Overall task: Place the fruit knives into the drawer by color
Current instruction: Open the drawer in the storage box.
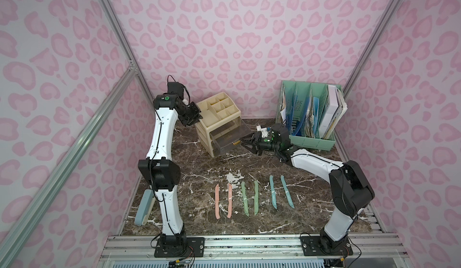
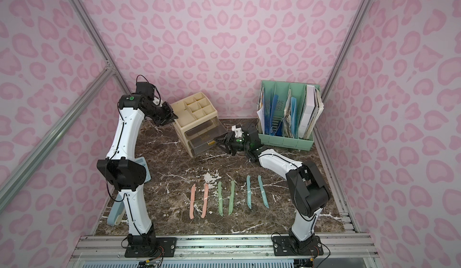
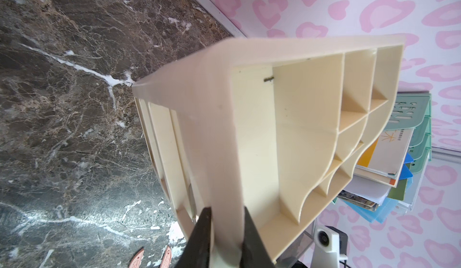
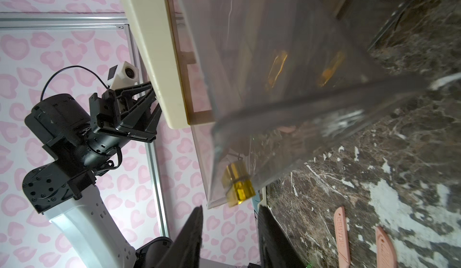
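On the near half of the table [image 1: 194,204], six fruit knives [image 1: 256,198] lie side by side in a row: pink knives [image 1: 217,202] at the left, green knives [image 1: 245,199] in the middle, blue knives [image 1: 273,192] at the right, all well apart from both claws. Beyond them, left of centre, a cream organizer [image 1: 203,134] stands at an angle with a clear drawer [image 1: 225,146] pulled out. The left claw [image 1: 198,117] pinches the organizer's top rim on its left side. The right claw [image 1: 247,146] is spread, its tips just short of the drawer's amber handle [image 4: 239,187]. A green file rack [image 1: 311,142] stands at the far right.
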You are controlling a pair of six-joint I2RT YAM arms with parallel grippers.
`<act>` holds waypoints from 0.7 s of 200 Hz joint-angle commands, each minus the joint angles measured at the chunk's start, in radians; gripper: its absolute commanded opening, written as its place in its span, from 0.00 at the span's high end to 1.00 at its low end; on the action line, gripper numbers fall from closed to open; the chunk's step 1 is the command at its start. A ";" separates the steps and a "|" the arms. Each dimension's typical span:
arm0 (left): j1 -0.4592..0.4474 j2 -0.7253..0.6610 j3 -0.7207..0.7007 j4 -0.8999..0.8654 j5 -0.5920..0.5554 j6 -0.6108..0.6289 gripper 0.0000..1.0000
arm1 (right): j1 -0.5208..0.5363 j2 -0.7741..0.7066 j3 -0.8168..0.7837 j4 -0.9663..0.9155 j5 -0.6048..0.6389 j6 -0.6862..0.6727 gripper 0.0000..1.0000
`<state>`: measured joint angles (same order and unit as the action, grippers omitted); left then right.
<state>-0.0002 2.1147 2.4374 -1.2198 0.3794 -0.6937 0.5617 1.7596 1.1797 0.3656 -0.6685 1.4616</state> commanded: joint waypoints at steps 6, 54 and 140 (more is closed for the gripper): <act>0.000 -0.004 0.000 -0.006 -0.006 -0.001 0.77 | -0.011 -0.032 0.008 -0.053 0.002 -0.049 0.61; 0.000 -0.039 0.000 -0.024 -0.018 0.014 0.66 | -0.032 -0.109 0.002 -0.221 0.019 -0.179 0.59; 0.000 -0.228 -0.195 0.000 -0.039 0.043 0.31 | -0.116 -0.284 -0.101 -0.600 0.126 -0.529 0.50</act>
<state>0.0006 1.9404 2.3173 -1.2358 0.3515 -0.6735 0.4618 1.5002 1.0801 -0.0605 -0.6067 1.1107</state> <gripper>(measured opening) 0.682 0.477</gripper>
